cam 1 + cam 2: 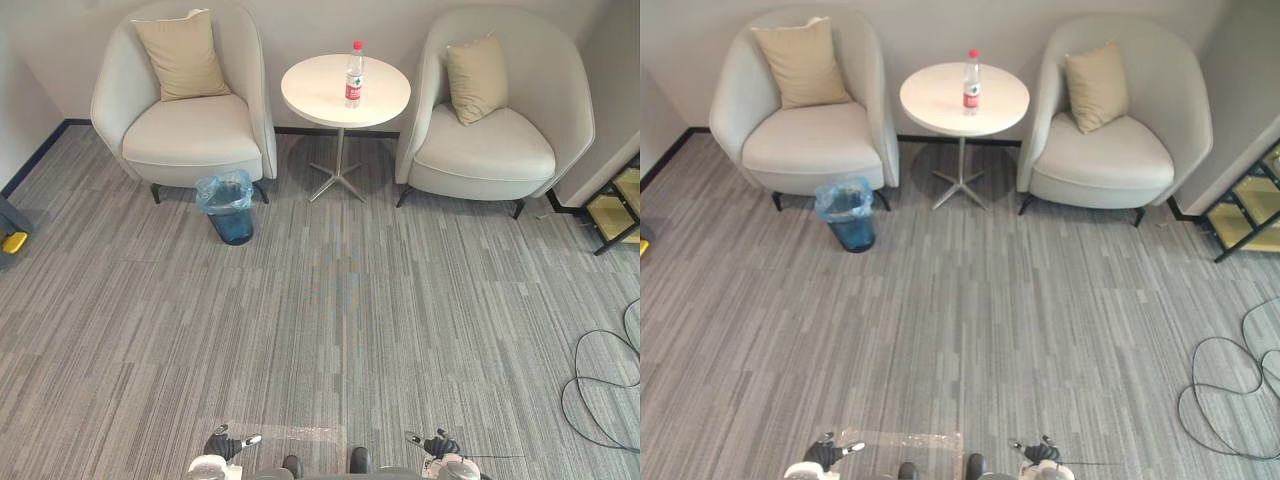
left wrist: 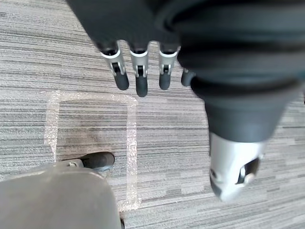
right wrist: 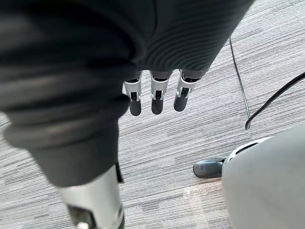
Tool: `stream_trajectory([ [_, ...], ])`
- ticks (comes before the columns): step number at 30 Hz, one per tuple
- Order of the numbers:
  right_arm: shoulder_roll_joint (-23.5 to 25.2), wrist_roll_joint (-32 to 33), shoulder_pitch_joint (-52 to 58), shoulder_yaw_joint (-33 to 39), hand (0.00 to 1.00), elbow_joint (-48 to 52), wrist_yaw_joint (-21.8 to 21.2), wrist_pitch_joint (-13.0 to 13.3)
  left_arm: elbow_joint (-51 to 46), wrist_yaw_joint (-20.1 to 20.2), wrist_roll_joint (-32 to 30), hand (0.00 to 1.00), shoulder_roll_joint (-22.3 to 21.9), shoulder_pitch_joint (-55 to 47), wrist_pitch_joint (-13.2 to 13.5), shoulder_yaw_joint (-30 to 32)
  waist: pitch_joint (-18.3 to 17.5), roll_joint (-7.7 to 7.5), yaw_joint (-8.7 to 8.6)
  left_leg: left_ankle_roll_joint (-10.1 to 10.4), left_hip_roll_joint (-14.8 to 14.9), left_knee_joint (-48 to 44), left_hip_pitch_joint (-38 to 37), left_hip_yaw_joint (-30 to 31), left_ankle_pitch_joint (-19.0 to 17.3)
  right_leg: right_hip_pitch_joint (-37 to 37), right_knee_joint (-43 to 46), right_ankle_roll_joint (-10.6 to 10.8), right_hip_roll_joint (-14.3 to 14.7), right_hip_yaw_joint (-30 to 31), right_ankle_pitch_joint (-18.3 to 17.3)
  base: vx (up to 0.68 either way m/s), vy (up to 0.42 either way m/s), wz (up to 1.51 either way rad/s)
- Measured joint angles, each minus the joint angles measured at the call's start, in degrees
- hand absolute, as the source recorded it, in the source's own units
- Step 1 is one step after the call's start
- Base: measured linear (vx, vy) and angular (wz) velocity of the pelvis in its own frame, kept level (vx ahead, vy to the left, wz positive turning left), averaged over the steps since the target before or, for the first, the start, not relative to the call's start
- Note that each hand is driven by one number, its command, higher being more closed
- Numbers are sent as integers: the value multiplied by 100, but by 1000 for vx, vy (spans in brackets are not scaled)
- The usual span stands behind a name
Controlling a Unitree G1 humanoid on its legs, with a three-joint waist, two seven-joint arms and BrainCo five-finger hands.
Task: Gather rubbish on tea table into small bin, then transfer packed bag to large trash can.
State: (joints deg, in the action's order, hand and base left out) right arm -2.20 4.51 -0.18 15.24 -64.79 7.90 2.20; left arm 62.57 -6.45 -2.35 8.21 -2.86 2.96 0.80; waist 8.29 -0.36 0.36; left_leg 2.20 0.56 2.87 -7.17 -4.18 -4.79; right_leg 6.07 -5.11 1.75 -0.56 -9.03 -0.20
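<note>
Looks like the start of the task, nothing collected yet. The only rubbish I can see is one plastic bottle [image 1: 354,75] with a red cap, upright on the round white desk [image 1: 310,100], near its middle and slightly toward the front edge. The small bin [image 1: 228,215] with its blue bag liner [image 1: 222,188] sits on the carpet [image 1: 330,320] left-front of the desk, tucked against the front corner of the left armchair [image 1: 190,135]. My guess is it's put there so the bottle can go in with a short carry. The right armchair [image 1: 485,150] flanks the desk's other side. The robot stands well back from the desk, nothing in reach, so both arms hang at its sides. Left hand [image 2: 138,78] and right hand [image 3: 155,98] are both released, fingers straight and pointing at the carpet, holding nothing. Next call is to walk up square to the desk, then reach for the bottle. It's tall and narrow and tips easily, so grasp it mid-body.
</note>
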Motion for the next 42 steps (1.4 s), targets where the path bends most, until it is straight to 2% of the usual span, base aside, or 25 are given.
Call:
stream_trajectory([
  [5, 18, 1, 2, 25, 0, -25, 29, 0, 2, -102, -40, 0, 7, 0, -1, 5, 17, -31, 0, -1, -28, -1, -1, 1, 1, 3, -2, 10, -27, -2, 7, -24, 0, 0],
  [27, 56, 23, -4, 27, 0, -30, 101, 0, 33, -99, -35, 0, 56, 18, -10, 2, 60, -104, -19, -69, -41, 89, 10, 28, 45, -35, -25, 10, -32, -98, 7, -2, 0, 1],
  [33, 68, 59, -26, 29, 0, -5, 102, 0, 34, -98, -28, 0, 73, 67, -86, -4, 95, -117, -38, -68, -37, 77, 128, 31, 44, -135, -3, 7, -31, -131, 3, -1, -2, 1],
  [35, 97, 66, -37, 31, 0, 28, 104, 5, 34, -95, -24, 0, 103, 113, -89, -14, 147, -155, -58, -14, -33, -168, 254, 38, -69, -127, 2, 4, -45, -167, -14, 0, -14, 10],
  [37, 128, 82, -48, 28, 0, 46, 104, 9, 27, -91, -3, 0, 128, 190, -88, -15, 192, -198, -65, 35, -9, -804, 551, 15, -325, -104, 3, -36, -56, -199, -59, 5, -18, 16],
  [39, 118, 248, -44, 29, 0, 43, 108, 14, -142, -93, 46, 0, 165, 252, -78, -5, 316, -260, -68, 288, 29, -2507, 1250, -123, -555, 43, 27, -124, -127, -251, -246, -37, -40, 18],
  [40, 107, 248, -44, 29, 0, 43, 108, 14, -160, -93, 48, 0, 161, 252, -74, -2, 326, -245, -63, 288, 51, -2705, 1321, -165, -555, 58, 55, -140, -128, -246, -284, -47, -50, 4],
  [41, 43, 270, -45, 31, 0, 69, 111, 21, -243, -102, 119, 0, 120, 239, -71, 20, 394, -145, -42, 303, 199, -3540, 1611, -325, -544, 157, 199, -184, -107, -200, -443, 12, -14, -7],
  [42, -13, 286, -39, 40, 0, 95, 119, 27, -247, -106, 189, 0, 97, 239, -65, 79, 465, -116, -39, 345, 323, -4164, 1884, -423, -578, 220, 316, -239, -113, -169, -562, 35, 14, -9],
])
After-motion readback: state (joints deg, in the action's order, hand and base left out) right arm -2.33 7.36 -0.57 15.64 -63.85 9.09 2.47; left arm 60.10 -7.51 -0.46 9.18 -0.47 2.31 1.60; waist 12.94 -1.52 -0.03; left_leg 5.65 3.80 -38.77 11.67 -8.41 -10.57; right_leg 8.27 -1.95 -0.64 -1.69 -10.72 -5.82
